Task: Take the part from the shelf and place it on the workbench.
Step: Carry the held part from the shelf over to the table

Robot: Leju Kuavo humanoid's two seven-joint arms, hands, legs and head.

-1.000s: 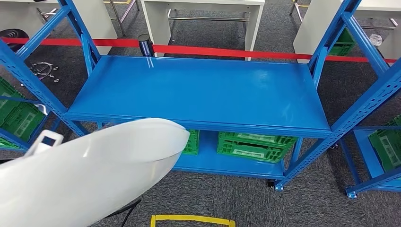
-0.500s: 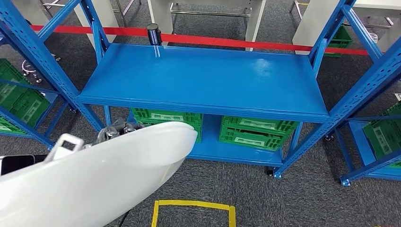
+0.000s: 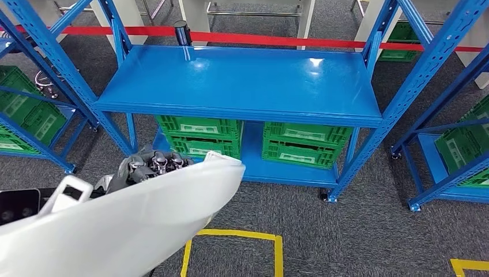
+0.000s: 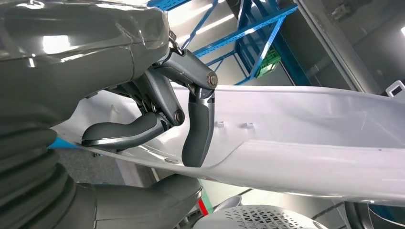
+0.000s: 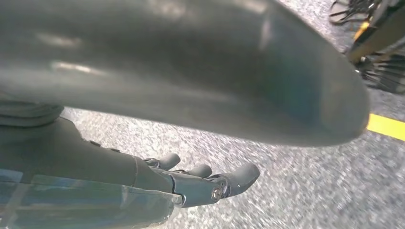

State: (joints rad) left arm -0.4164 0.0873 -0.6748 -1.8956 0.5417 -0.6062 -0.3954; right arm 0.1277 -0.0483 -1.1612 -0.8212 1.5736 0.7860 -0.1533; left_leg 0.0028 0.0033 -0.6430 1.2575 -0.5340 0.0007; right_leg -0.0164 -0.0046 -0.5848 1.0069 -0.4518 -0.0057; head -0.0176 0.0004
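- Left hand (image 4: pixel 157 119): fingers (image 4: pixel 198 131) curled over the rim of the white part (image 3: pixel 132 222), holding it.
- White part: carried low in front of the blue shelf (image 3: pixel 242 81), clear of it, above the grey carpet (image 3: pixel 357 231).
- Right hand (image 5: pixel 200 183): fingers extended and apart; it appears to hold nothing, though the picture is blurred.
- Green crates (image 3: pixel 305 144): on the shelf's lower level.
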